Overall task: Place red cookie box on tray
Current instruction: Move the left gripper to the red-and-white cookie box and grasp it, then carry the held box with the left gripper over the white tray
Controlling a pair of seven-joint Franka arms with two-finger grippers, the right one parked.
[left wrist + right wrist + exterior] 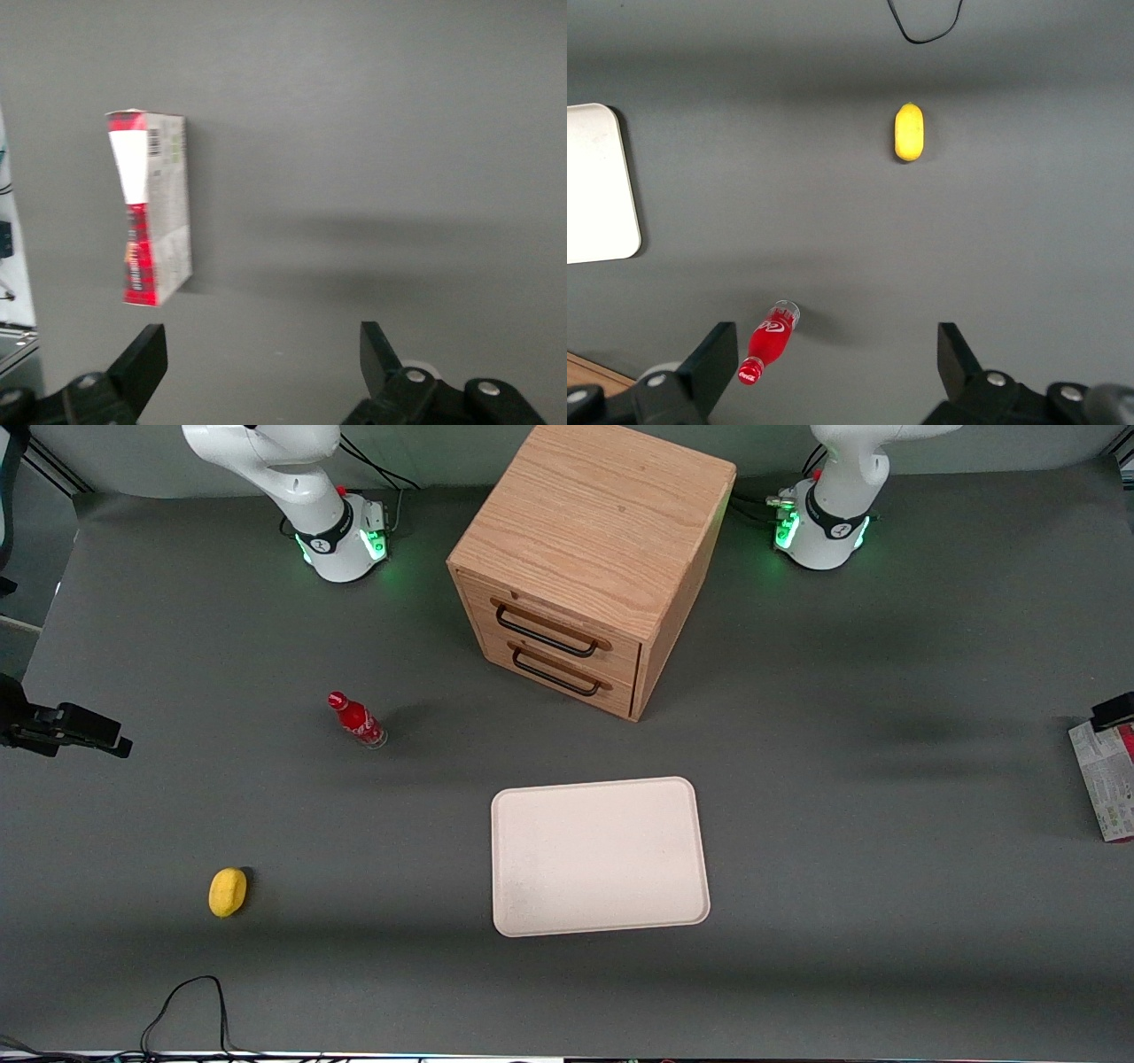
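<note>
The red cookie box point(1107, 779) rests on the grey table at the working arm's end, at the very edge of the front view. In the left wrist view the box point(151, 208) shows its red side, a white patch and a pale panel of fine print. My left gripper point(261, 343) hovers above the table next to the box, open and empty, its fingers apart from the box. In the front view only a black part of the gripper point(1114, 710) shows above the box. The cream-white tray point(600, 856) lies bare near the table's middle, toward the front camera.
A wooden drawer cabinet point(589, 558) stands farther from the front camera than the tray. A small red bottle point(356, 720) and a yellow lemon-like object point(228, 891) lie toward the parked arm's end. A black cable point(190, 1001) loops at the near edge.
</note>
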